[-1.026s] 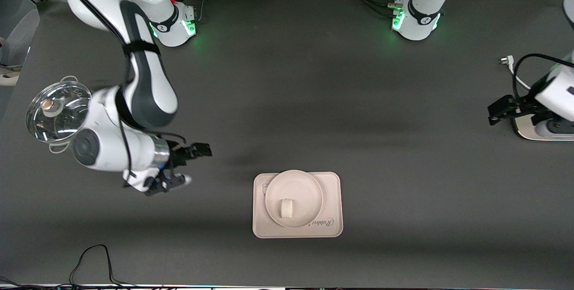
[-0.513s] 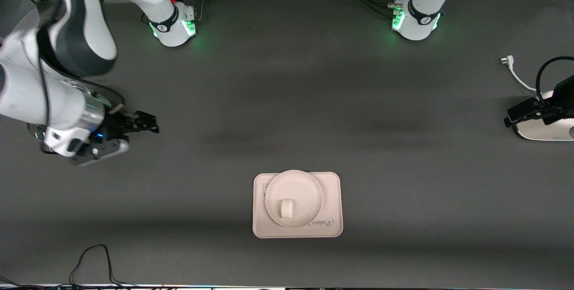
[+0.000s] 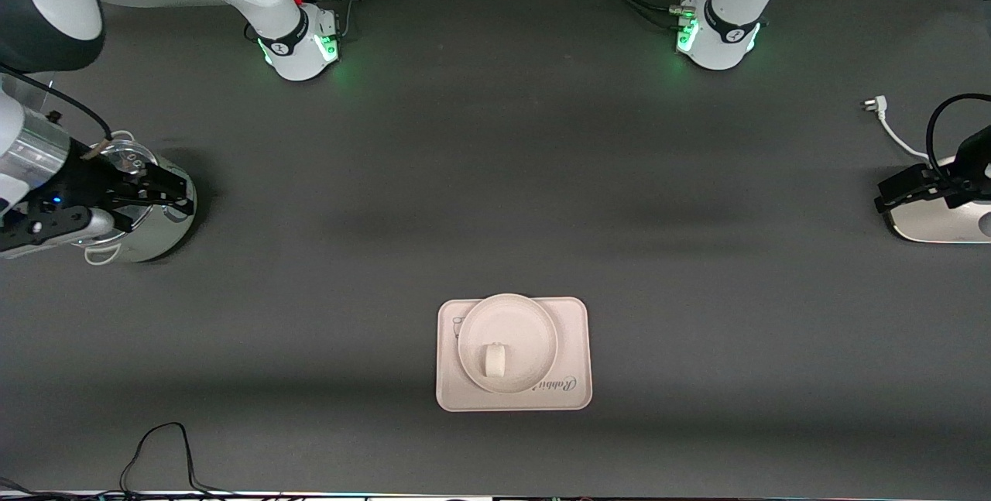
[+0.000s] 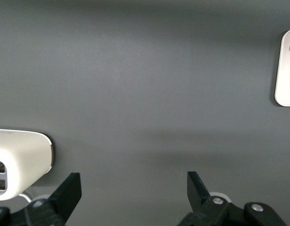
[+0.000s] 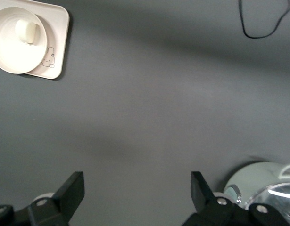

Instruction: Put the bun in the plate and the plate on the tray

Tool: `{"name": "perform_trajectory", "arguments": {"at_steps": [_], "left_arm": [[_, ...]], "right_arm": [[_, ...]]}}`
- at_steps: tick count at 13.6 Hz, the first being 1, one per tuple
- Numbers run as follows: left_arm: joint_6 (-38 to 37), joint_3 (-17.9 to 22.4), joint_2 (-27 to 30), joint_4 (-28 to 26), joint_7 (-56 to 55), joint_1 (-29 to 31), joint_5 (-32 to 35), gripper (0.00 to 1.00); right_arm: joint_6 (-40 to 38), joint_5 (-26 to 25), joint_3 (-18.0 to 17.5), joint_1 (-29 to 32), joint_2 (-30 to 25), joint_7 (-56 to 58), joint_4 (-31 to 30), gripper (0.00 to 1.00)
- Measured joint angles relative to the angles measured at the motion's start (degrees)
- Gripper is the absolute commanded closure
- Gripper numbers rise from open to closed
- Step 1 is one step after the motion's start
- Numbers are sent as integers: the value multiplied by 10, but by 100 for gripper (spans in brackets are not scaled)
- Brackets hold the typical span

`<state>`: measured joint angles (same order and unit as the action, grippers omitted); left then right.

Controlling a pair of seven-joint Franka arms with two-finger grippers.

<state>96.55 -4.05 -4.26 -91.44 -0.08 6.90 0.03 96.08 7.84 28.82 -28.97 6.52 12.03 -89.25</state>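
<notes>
The bun (image 3: 493,359) lies in the plate (image 3: 526,328), a little nearer to the front camera than the plate's middle. The plate sits on the tray (image 3: 574,346), toward the tray's end that faces the right arm, and it covers part of the small animal print. The word "Rabbit" on the tray shows just beside the plate's rim. The tray rests on the dark desk (image 3: 495,176), in the part near the front camera, about midway between the two ends of the desk.

The right hand (image 3: 135,203) is at the right arm's end of the desk, over a pale, off-white pot (image 3: 159,234) with a glass lid. Its fingers stand wide apart and hold nothing. In the right wrist view the two black fingers (image 5: 71,193) frame bare desk, with the pot's rim (image 5: 258,176) beside one of them and the tray with plate and bun well apart from them.

The left hand (image 3: 910,187) is at the left arm's end of the desk, over a white box-shaped device (image 3: 933,226) with a white cable and plug (image 3: 875,106) near it. Its fingers (image 4: 69,193) are also spread wide and empty. Both hands are well apart from the tray.

A thin black cable (image 3: 159,451) lies on the desk near the front camera, toward the right arm's end.
</notes>
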Motion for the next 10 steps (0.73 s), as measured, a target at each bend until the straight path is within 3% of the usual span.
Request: {"name": "perform_trajectory", "arguments": {"at_steps": [5, 8, 10], "left_arm": [[-38, -9, 3, 33, 0, -1, 3, 0], [-59, -15, 4, 45, 0, -1, 5, 0], [-60, -16, 4, 47, 0, -1, 6, 0]], "right_arm": [[-21, -9, -204, 197, -9, -10, 23, 0], [-26, -20, -321, 284, -12, -76, 22, 0], [-27, -24, -371, 317, -12, -103, 17, 0]]}}
